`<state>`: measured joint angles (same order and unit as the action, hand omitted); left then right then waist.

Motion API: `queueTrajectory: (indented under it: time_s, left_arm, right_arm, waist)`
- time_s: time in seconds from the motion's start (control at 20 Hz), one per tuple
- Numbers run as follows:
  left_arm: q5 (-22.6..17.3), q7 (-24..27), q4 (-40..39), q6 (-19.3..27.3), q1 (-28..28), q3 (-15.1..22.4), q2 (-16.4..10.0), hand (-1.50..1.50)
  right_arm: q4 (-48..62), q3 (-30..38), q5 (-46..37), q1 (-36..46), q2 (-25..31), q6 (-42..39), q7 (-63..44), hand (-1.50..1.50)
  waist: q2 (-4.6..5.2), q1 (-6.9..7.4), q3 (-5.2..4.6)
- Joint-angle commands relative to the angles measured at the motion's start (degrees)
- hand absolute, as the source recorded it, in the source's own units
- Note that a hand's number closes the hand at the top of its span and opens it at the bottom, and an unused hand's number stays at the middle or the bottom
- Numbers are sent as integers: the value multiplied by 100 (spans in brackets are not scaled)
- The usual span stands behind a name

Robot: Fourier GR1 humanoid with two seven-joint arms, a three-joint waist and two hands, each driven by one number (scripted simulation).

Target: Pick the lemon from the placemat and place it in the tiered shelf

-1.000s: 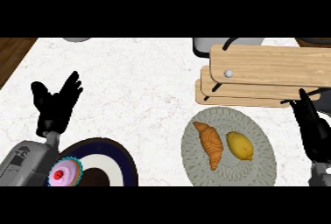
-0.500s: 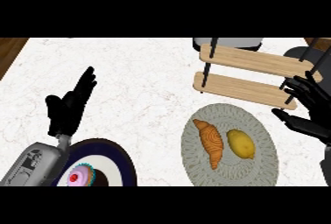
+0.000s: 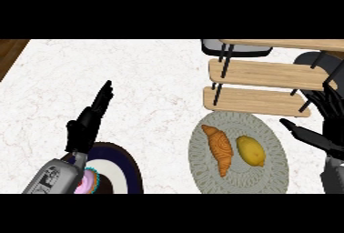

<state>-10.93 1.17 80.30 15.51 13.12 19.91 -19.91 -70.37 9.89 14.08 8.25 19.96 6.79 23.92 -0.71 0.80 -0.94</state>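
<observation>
A yellow lemon (image 3: 250, 150) lies on the round grey placemat (image 3: 269, 182) at the lower right, beside an orange croissant (image 3: 220, 148). The wooden tiered shelf (image 3: 269, 86) stands just beyond the placemat, at the upper right. My right hand (image 3: 322, 129) is open at the right edge, its thumb pointing left toward the lemon, a short gap away. My left hand (image 3: 87, 120) is open at the left, fingers straight and pointing up over the counter.
A dark blue plate (image 3: 118, 170) with a pink cupcake (image 3: 86, 182) sits at the lower left under my left forearm. A dark round object (image 3: 238, 48) stands behind the shelf. The white marble counter (image 3: 148, 82) spreads across the middle; its wooden edge shows at the upper left.
The shelf has shifted and sits differently in frame. My right hand has come lower beside the placemat, thumb toward the lemon. The left hand has turned edge-on.
</observation>
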Motion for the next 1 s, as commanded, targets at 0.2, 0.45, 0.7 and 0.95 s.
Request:
queueTrajectory:
  time_s: [0.2, 0.45, 0.7, 0.95]
  left_arm:
    - [235, -188, 1, 91, 53, -16, 108, 0]
    - [187, 183, -225, -127, -86, -152, 195, 0]
    - [193, 41, -220, -145, -8, -247, 139, 0]
    - [183, 15, 31, -245, -116, -193, 97, 0]
  right_arm:
    - [-65, -391, -95, -240, 1078, -1566, -604, -150]
    - [-1469, -734, -417, -522, 1403, -1474, -1643, -150]
    - [-2291, -981, -695, -320, 2141, -1757, -2895, -150]
    - [-2855, -1530, -1088, -97, 2848, -2373, -3911, -150]
  waist:
    - [65, -102, 91]
    - [54, -154, 82]
    - [48, -135, 75]
    - [37, -59, 71]
